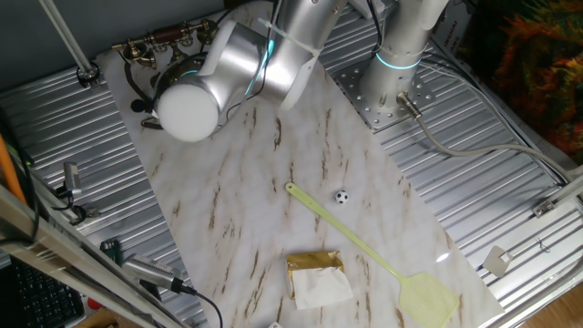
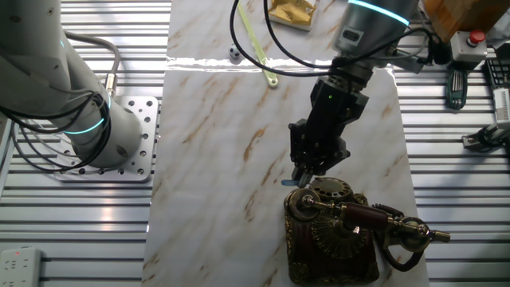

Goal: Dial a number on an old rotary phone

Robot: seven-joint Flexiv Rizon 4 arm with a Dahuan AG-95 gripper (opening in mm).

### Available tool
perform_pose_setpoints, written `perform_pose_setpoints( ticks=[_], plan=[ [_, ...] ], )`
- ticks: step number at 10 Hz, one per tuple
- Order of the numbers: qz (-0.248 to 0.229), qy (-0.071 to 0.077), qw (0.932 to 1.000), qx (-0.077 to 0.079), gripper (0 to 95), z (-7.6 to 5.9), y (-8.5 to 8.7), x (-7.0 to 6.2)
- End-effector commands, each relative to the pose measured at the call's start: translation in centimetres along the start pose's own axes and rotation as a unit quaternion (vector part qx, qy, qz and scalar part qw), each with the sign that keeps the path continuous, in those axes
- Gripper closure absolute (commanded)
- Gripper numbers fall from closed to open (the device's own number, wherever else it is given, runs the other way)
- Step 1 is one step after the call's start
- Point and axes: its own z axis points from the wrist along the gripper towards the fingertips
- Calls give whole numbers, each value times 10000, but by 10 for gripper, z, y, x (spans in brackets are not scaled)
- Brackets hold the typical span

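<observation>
Marble-patterned board (image 1: 273, 191) is lying over the ribbed metal table (image 1: 510, 118) in one fixed view. The silver arm (image 1: 246, 55) is reaching across the far left corner, its white end cap facing the camera and hiding most of the old rotary phone (image 1: 159, 41) — only the brass-and-dark handset and a bit of dark cord are showing at the board's far edge. The gripper itself is not showing here. A pale yellow fly swatter (image 1: 364, 251) is lying diagonally on the near half of the board, a small black-and-white ball (image 1: 341, 196) just beside its handle, and a gold-wrapped packet (image 1: 317, 276) with a white sheet is sitting near the front edge.

In the other fixed view the phone (image 2: 339, 235) is sitting at the near edge of the board (image 2: 215, 119), dark base, round dial facing up, ornate handset lying across the cradle. The black gripper (image 2: 305, 177) is pointing down at the dial's far rim, fingertips right at or touching it — contact is hard to confirm. The jaws are looking nearly closed with something small and blue at the tip; whether they are clamping it, cannot tell. Swatter handle (image 2: 255, 44), ball (image 2: 233, 53) and packet (image 2: 291, 12) are lying at the far end.
</observation>
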Motion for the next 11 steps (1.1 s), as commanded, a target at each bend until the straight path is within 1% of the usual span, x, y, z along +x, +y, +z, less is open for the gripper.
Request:
perform_pose_setpoints(
  ticks=[1,5,6,7,9,11],
  plan=[
    [-46,31,9999,85,950,0,-1,-1],
    [-172,73,9993,338,950,0,-1,-1],
    [-230,85,9987,439,950,0,-1,-1],
    [-256,86,9985,483,950,0,-1,-1],
    [-335,94,9972,660,950,1,-1,-2],
    [-365,85,9968,706,950,1,-1,-2]
  ],
)
